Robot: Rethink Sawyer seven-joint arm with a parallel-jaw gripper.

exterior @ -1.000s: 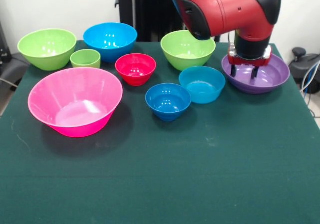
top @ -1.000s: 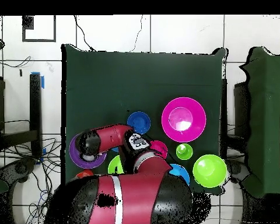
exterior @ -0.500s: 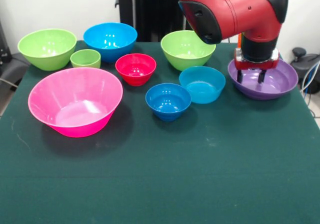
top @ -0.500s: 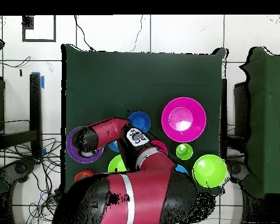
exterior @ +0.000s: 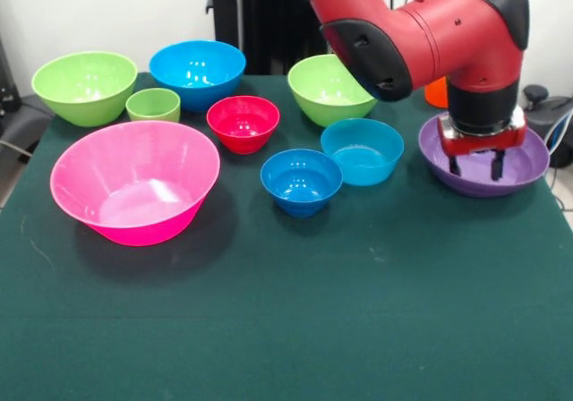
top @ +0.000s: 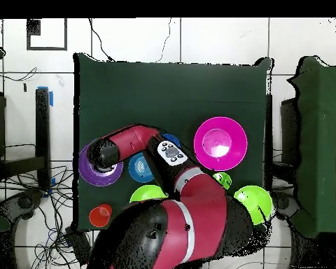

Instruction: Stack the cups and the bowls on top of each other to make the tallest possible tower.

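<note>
All upright and unstacked: huge pink bowl (exterior: 134, 182) at 9 o'clock, two lime-green bowls (exterior: 84, 86) (exterior: 329, 88), large blue (exterior: 197, 72), red (exterior: 243, 122), small blue (exterior: 301, 181), teal (exterior: 362, 150), purple bowl (exterior: 515, 164) at 3 o'clock, green cup (exterior: 153, 105), orange cup (exterior: 436, 92) behind.

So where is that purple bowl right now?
In the front view the purple bowl sits at the table's right edge, just right of the teal bowl. The robot's claw reaches down into it, and an orange cup stands behind.
</note>
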